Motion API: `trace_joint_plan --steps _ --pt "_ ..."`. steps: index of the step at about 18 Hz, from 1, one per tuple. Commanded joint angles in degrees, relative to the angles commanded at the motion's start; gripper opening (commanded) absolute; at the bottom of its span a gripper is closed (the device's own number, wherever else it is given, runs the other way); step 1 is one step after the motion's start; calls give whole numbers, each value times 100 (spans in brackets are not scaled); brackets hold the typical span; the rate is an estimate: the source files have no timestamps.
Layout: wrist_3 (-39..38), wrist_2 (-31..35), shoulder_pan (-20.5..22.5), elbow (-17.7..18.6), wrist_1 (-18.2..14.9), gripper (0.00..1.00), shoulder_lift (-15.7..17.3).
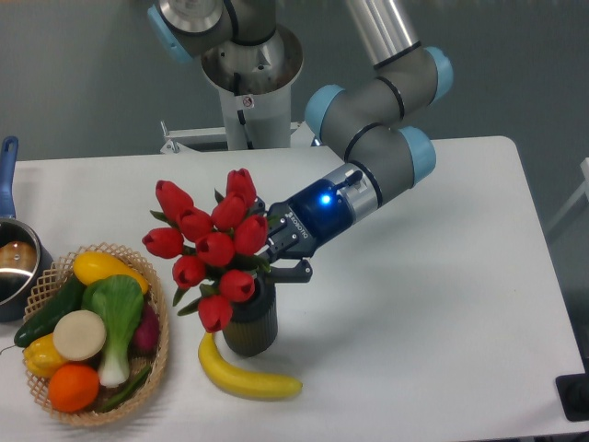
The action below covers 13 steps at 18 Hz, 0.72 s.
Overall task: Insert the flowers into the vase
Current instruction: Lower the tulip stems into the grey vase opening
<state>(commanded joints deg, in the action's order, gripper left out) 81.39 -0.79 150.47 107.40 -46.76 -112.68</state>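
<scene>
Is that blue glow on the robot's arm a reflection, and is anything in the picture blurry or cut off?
Fixed camera view: the glow is a lit ring on the wrist behind the gripper, not glare; lighting is soft, with faint shadows under the banana and vase; the tulips look slightly soft; the saucepan is cropped.

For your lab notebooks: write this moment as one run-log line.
stage: inserting | flowers: stems in vase | gripper: at the bunch, state unclear | banana: lying against vase base
</scene>
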Motion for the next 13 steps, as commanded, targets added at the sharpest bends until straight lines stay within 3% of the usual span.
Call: trace_joint_plan --steps 6,13 --pt "26 0 105 97 -9 24 -17" --pt "289 9 167 114 0 24 -272"
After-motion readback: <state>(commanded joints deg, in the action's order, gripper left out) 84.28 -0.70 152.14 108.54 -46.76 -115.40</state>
